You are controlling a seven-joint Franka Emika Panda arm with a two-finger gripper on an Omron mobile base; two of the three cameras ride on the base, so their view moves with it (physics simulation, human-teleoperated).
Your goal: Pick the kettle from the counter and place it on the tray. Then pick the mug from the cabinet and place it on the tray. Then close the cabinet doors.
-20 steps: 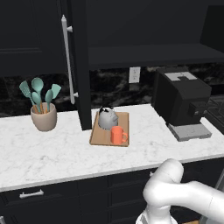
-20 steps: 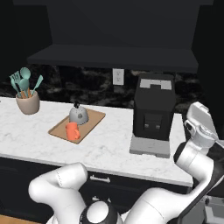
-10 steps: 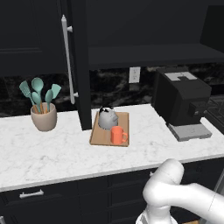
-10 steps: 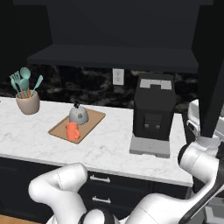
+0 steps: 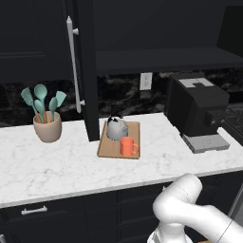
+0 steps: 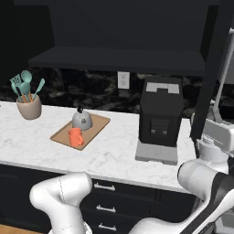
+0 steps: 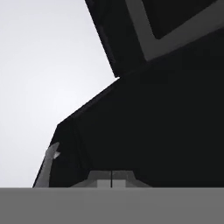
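On one tray (image 5: 108, 148), one kettle (image 5: 116, 128), one mug (image 5: 127, 146), tool (image 7: 112, 180) closed, empty.

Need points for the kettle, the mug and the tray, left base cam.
kettle (image 5: 116, 128), left base view, on its rounded grey body.
mug (image 5: 126, 146), left base view, on its orange side wall.
tray (image 5: 106, 148), left base view, on the bare wood at its front left corner.

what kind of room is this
A kitchen, rendered rather than real: a marble-veined counter over black drawers, a coffee machine, a pot of teal utensils, and a kettle on a wooden tray.
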